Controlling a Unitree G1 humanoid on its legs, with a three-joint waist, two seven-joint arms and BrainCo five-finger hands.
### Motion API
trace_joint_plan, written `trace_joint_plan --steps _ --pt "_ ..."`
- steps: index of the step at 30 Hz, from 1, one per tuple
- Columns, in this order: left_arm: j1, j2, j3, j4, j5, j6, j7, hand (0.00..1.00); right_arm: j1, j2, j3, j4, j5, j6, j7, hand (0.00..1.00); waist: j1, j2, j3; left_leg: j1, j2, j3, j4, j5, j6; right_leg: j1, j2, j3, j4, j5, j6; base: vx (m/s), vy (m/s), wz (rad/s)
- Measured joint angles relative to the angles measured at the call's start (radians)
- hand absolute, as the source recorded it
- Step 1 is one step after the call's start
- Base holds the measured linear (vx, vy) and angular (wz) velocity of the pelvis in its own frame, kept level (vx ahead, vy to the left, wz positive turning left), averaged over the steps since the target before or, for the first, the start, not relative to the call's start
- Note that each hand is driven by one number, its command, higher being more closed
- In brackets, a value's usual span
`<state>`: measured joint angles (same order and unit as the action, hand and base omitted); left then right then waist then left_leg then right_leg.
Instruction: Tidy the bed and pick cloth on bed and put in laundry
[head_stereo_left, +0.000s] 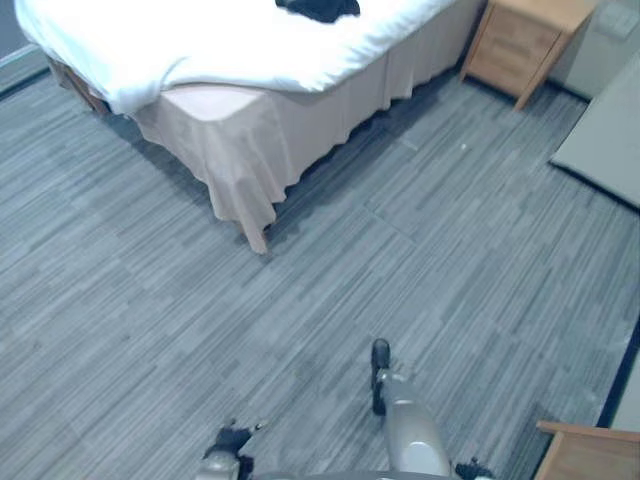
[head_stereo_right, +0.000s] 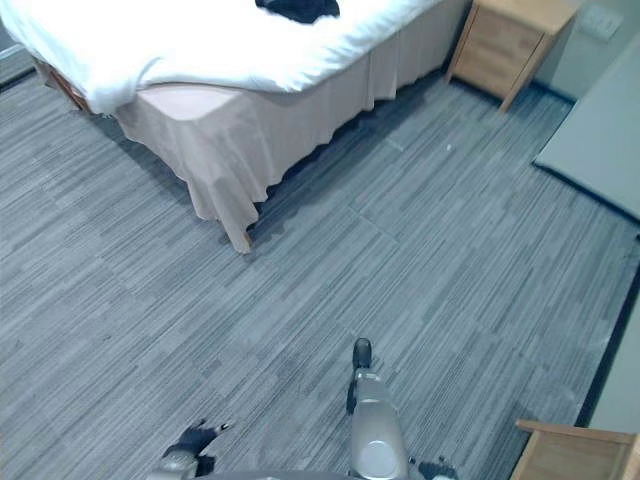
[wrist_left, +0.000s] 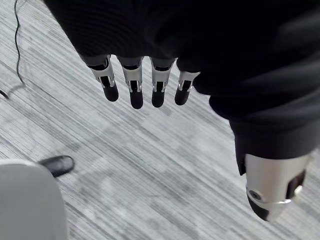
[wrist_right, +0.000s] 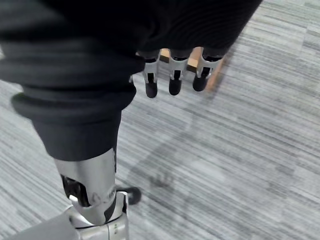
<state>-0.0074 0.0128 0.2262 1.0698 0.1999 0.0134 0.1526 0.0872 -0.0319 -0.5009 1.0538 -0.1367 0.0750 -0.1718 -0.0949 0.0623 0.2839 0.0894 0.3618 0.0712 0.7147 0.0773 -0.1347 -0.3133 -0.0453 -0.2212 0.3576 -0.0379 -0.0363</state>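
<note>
Far ahead on the white bed (head_stereo_left: 200, 40) lies the dark cloth (head_stereo_left: 318, 8), well apart from both hands. Left hand (wrist_left: 136, 92) and right hand (wrist_right: 174, 82) hang over the carpet (head_stereo_left: 400, 250), fingers loose, holding nothing; neither looks clearly nearer.

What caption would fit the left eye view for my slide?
Dark cloth lies on the white bed, a wooden nightstand beside it, grey carpet in front.
</note>
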Motion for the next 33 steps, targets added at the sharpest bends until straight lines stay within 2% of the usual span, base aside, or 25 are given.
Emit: trace_joint_plan --steps 1,2,3,4,7,9,10,12,13,14,15,16,17,18,19,21,22,24,25,26,27,28,29,30,33 --pt "0.002 -0.004 0.009 -0.047 -0.016 -0.003 0.001 0.00 -0.008 -0.011 0.022 -0.005 0.000 0.003 -0.002 0.00 0.017 0.010 0.016 -0.111 0.040 -0.015 0.306 -0.026 0.003 0.102 0.054 0.010 -0.052 -0.007 -0.037 0.65 -0.359 -0.50" --pt "0.002 -0.002 0.008 -0.066 -0.021 -0.004 0.001 0.00 -0.014 -0.016 0.042 -0.008 0.001 0.003 -0.003 0.00 0.029 0.006 0.025 -0.146 0.048 -0.009 0.407 -0.054 0.003 0.150 0.073 0.018 -0.074 -0.009 -0.049 0.73 -0.368 -0.80" --pt "0.002 0.007 0.008 -0.093 -0.035 -0.005 0.005 0.00 -0.030 -0.018 0.082 -0.013 0.004 -0.001 -0.004 0.00 0.043 -0.015 0.039 -0.209 0.049 0.021 0.509 -0.112 0.015 0.237 0.098 0.040 -0.118 -0.017 -0.061 0.57 -0.236 -0.81" --pt "0.000 0.010 0.005 -0.117 -0.043 -0.013 0.006 0.00 -0.049 -0.018 0.113 -0.018 0.007 -0.004 -0.004 0.00 0.057 -0.022 0.037 -0.273 0.034 0.063 0.498 -0.157 0.030 0.310 0.107 0.065 -0.170 -0.021 -0.067 0.57 -0.213 -0.71" --pt "-0.004 0.009 0.007 -0.147 -0.068 -0.025 0.006 0.00 -0.100 -0.033 0.136 -0.015 0.006 -0.006 -0.006 0.00 0.067 -0.033 0.044 -0.376 -0.032 0.147 0.248 -0.217 0.004 0.423 0.096 0.089 -0.274 -0.028 -0.059 0.51 -0.086 -0.30" --pt "-0.006 0.001 0.009 -0.156 -0.073 -0.025 0.008 0.00 -0.129 -0.035 0.124 -0.010 0.006 -0.008 -0.005 0.00 0.087 -0.035 0.046 -0.367 -0.116 0.317 -0.173 -0.209 0.008 0.502 0.063 0.081 -0.331 -0.061 -0.017 0.62 0.054 -0.21" --pt "-0.006 -0.001 0.008 -0.155 -0.073 -0.024 0.008 0.00 -0.128 -0.034 0.123 -0.011 0.005 -0.009 -0.004 0.00 0.087 -0.034 0.045 -0.361 -0.131 0.375 -0.257 -0.197 0.025 0.523 0.059 0.075 -0.346 -0.071 -0.007 0.64 0.113 0.12" --pt "0.000 -0.003 0.008 -0.138 -0.073 -0.023 0.007 0.00 -0.108 -0.035 0.118 -0.010 -0.002 -0.010 -0.003 0.00 0.095 -0.016 0.034 -0.335 -0.162 0.558 -0.441 -0.102 0.129 0.595 0.065 0.029 -0.359 -0.136 0.028 0.59 0.166 0.43" --pt "-0.003 0.001 0.015 -0.130 -0.073 -0.023 0.003 0.00 -0.091 -0.027 0.117 -0.004 -0.007 -0.009 -0.003 0.00 0.104 -0.039 0.019 -0.314 -0.216 0.559 -0.436 -0.085 0.310 0.644 0.048 0.010 -0.323 -0.204 0.065 0.51 0.163 0.55" --pt "-0.005 0.003 0.017 -0.126 -0.072 -0.023 0.004 0.00 -0.085 -0.025 0.119 -0.003 -0.012 -0.008 -0.003 0.00 0.104 -0.055 0.013 -0.312 -0.234 0.560 -0.436 -0.085 0.309 0.643 0.034 -0.002 -0.309 -0.213 0.079 0.75 0.248 0.84" --pt "-0.003 0.010 0.019 -0.116 -0.071 -0.022 0.003 0.00 -0.071 -0.017 0.126 0.009 -0.035 -0.009 0.001 0.00 0.108 -0.081 -0.013 -0.294 -0.288 0.519 -0.482 -0.120 0.296 0.592 -0.008 -0.040 -0.148 -0.237 0.122 0.58 0.234 1.14" --pt "-0.003 0.012 0.014 -0.100 -0.071 -0.018 0.003 0.00 -0.071 -0.020 0.124 0.021 -0.046 -0.009 0.001 0.00 0.099 -0.090 -0.013 -0.237 -0.351 0.450 -0.563 -0.112 0.288 0.431 -0.072 -0.049 0.249 -0.187 0.186 0.69 0.277 1.37" --pt "-0.004 0.013 0.004 -0.088 -0.071 -0.016 0.003 0.00 -0.069 -0.014 0.124 0.022 -0.049 -0.008 0.001 0.00 0.089 -0.094 -0.012 -0.213 -0.373 0.413 -0.584 -0.109 0.289 0.368 -0.096 -0.035 0.398 -0.143 0.204 0.55 0.196 1.87" --pt "-0.004 0.025 -0.016 -0.068 -0.071 -0.005 0.003 0.00 -0.064 -0.008 0.127 0.022 -0.049 -0.008 0.001 0.00 0.066 -0.096 -0.011 -0.165 -0.402 0.346 -0.604 -0.115 0.278 0.280 -0.116 0.008 0.582 -0.154 0.209 0.55 0.085 1.76" --pt "-0.003 0.029 -0.021 -0.053 -0.072 0.002 0.004 0.00 -0.062 -0.009 0.127 0.019 -0.049 -0.009 0.000 0.00 0.055 -0.093 -0.010 -0.124 -0.414 0.308 -0.616 -0.120 0.271 0.238 -0.126 0.029 0.617 -0.184 0.209 0.54 0.034 1.68" --pt "-0.002 0.044 -0.028 -0.046 -0.070 0.008 0.004 0.00 -0.064 -0.020 0.129 0.014 -0.048 -0.018 0.000 0.00 0.058 -0.078 -0.002 -0.050 -0.414 0.233 -0.625 -0.137 0.242 0.188 -0.137 0.037 0.512 -0.243 0.184 0.53 -0.077 1.37" --pt "0.004 0.053 -0.029 -0.046 -0.070 0.011 0.005 0.00 -0.064 -0.018 0.130 0.010 -0.048 -0.026 0.000 0.00 0.058 -0.074 -0.004 -0.014 -0.410 0.177 -0.635 -0.150 0.220 0.169 -0.120 0.096 0.349 -0.249 0.175 0.52 -0.148 1.41" --pt "0.013 0.063 -0.031 -0.040 -0.070 0.011 0.005 0.00 -0.064 -0.011 0.135 0.008 -0.035 -0.026 0.000 0.00 0.057 -0.088 -0.013 0.017 -0.412 0.117 -0.652 -0.176 0.177 0.149 -0.096 0.243 0.090 -0.219 0.193 0.46 -0.233 1.54" --pt "0.018 0.070 -0.028 -0.041 -0.072 0.011 0.004 0.00 -0.059 -0.002 0.127 0.015 -0.030 -0.023 0.000 0.00 0.059 -0.112 -0.023 0.042 -0.420 0.095 -0.669 -0.188 0.157 0.151 -0.101 0.305 -0.081 -0.105 0.185 0.43 -0.283 1.52" --pt "0.020 0.077 -0.026 -0.042 -0.072 0.011 0.004 0.00 -0.055 0.008 0.117 0.021 -0.030 -0.022 0.000 0.00 0.063 -0.131 -0.028 0.054 -0.431 0.076 -0.674 -0.193 0.150 0.148 -0.113 0.315 -0.142 0.004 0.184 0.43 -0.357 1.23" --pt "0.022 0.084 -0.005 -0.043 -0.072 0.010 0.007 0.00 -0.053 0.019 0.113 0.028 -0.029 -0.018 0.000 0.00 0.074 -0.144 -0.027 0.087 -0.436 0.050 -0.681 -0.210 0.127 0.140 -0.125 0.301 -0.123 0.066 0.165 0.40 -0.367 0.69" --pt "0.035 0.051 0.028 -0.043 -0.071 0.010 0.007 0.00 -0.051 -0.002 0.103 0.027 -0.029 -0.020 0.000 0.00 0.081 -0.102 -0.047 0.089 -0.384 0.058 -0.679 -0.208 0.092 0.151 -0.092 0.278 -0.126 0.071 0.155 0.37 -0.351 0.49" --pt "0.042 0.037 0.045 -0.043 -0.071 0.010 0.008 0.00 -0.049 -0.008 0.095 0.026 -0.028 -0.022 -0.001 0.00 0.080 -0.093 -0.051 0.090 -0.365 0.062 -0.679 -0.213 0.079 0.174 -0.079 0.265 -0.158 0.070 0.154 0.31 -0.260 0.22" --pt "0.046 0.011 0.070 -0.043 -0.072 0.010 0.011 0.00 -0.050 -0.014 0.076 0.027 -0.020 -0.022 -0.001 0.00 0.080 -0.062 -0.065 0.096 -0.332 0.070 -0.679 -0.226 0.059 0.215 -0.053 0.242 -0.216 0.069 0.133 0.26 -0.218 0.18" --pt "0.046 -0.020 0.103 -0.043 -0.083 0.009 0.024 0.00 -0.046 -0.015 0.065 0.027 -0.004 -0.021 -0.001 0.00 0.071 -0.038 -0.080 0.102 -0.289 0.069 -0.680 -0.221 0.049 0.265 -0.013 0.211 -0.280 0.081 0.107 0.21 -0.190 0.16"
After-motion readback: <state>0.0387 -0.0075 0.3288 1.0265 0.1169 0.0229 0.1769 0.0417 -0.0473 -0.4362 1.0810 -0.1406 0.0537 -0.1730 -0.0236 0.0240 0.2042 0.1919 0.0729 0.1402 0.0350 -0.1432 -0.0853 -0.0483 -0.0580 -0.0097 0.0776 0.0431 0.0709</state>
